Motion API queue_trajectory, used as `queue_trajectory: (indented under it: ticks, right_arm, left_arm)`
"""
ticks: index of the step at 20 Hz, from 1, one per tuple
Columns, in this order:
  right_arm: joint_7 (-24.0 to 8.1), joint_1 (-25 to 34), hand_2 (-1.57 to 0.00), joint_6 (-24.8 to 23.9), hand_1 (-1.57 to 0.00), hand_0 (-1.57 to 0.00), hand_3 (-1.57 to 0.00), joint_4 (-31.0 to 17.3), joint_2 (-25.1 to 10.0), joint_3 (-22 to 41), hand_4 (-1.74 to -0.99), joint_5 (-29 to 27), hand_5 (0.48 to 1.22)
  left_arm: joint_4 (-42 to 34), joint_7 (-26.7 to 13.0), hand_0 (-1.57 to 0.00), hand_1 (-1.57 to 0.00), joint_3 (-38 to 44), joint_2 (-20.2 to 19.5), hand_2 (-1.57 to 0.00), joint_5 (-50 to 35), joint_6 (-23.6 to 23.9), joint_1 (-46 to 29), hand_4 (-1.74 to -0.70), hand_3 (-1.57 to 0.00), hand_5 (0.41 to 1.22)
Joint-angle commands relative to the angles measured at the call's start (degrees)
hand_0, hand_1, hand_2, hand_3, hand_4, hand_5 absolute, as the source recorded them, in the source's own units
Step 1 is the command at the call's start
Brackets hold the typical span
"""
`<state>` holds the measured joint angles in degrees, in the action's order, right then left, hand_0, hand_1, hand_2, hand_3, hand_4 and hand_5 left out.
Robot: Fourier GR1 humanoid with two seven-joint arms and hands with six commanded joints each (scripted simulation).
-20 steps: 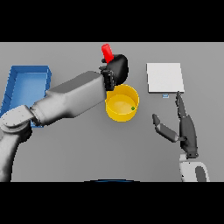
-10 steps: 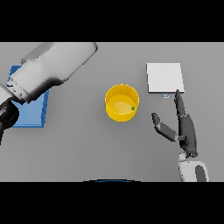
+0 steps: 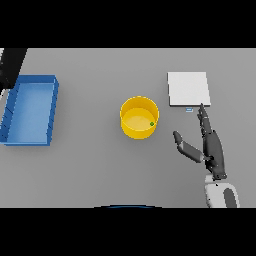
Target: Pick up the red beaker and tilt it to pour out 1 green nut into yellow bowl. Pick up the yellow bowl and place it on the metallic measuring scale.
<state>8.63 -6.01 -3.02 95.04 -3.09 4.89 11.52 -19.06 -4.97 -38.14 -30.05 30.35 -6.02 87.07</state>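
Observation:
The yellow bowl (image 3: 131, 129) stands upright at the middle of the table, with one small green nut (image 3: 152, 124) inside near its right wall. To its upper right lies the flat metallic measuring scale (image 3: 188, 89). My right hand (image 3: 213, 149) is open at the lower right, fingers straight and pointing toward the scale's front edge, thumb spread toward the bowl, touching nothing. A dark piece of my left hand (image 3: 11, 65) shows at the far left edge, above the blue tray. The red beaker is not in view.
A blue rectangular tray (image 3: 52, 114) lies at the left side of the table, with nothing seen in it. Grey tabletop separates it from the bowl.
My left arm has swung from over the bowl off to the left edge. The red beaker seen in its hand a second ago has left the view. The right hand has stayed still.

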Motion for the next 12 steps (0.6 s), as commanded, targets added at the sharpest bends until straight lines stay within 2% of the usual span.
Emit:
queue_trajectory:
  ticks: [1,2,5,7,8,12]
  right_arm:
    - [0.14,0.25,0.0,0.27,0.0,0.0,0.0,-0.06,0.11,0.0,-1.22,-0.41,0.587]
    - [0.3,-0.15,0.0,0.65,0.0,0.0,0.0,0.55,-0.44,-0.1,-1.222,-0.62,0.586]
    - [1.28,0.03,0.0,0.71,0.0,0.0,0.0,-0.48,-0.78,0.25,-1.217,0.19,0.595]
    - [0.43,0.68,0.0,0.84,0.0,0.0,0.0,-0.48,-1.14,0.06,-1.212,0.06,0.604]
    - [-0.36,1.25,0.0,0.59,0.0,0.0,0.0,-0.96,-1.23,0.11,-1.212,0.56,0.61]
    - [-0.07,0.56,0.0,0.82,0.0,0.0,0.0,-0.36,-2.03,0.83,-1.21,1.88,0.649]
  left_arm:
    - [-0.42,-0.47,-1.57,-1.57,1.89,-1.32,-1.56,-2.47,0.96,-1.36,-1.74,-1.41,1.221]
    - [-1.08,-0.57,-1.57,-1.57,3.79,-2.62,-1.57,-5.24,2.75,-3.45,-1.74,-1.43,1.221]
    - [-6.91,-6.64,-1.57,-1.57,7.98,-6.68,-1.57,-12.46,8.09,-11.2,-1.74,-1.41,1.221]
    - [-12.62,-10.39,-1.57,-1.57,10.51,-8.67,-1.57,-17.35,12.58,-17.59,-1.74,-1.45,1.221]
    - [-16.25,-13.39,-1.57,-1.57,10.94,-9.53,-1.57,-19.21,14.25,-21.02,-1.74,-1.45,1.221]
    - [-31.14,-23.37,-1.57,-1.57,11.68,-13.08,-1.57,-24.96,21.9,-35.07,-1.74,-1.45,1.221]
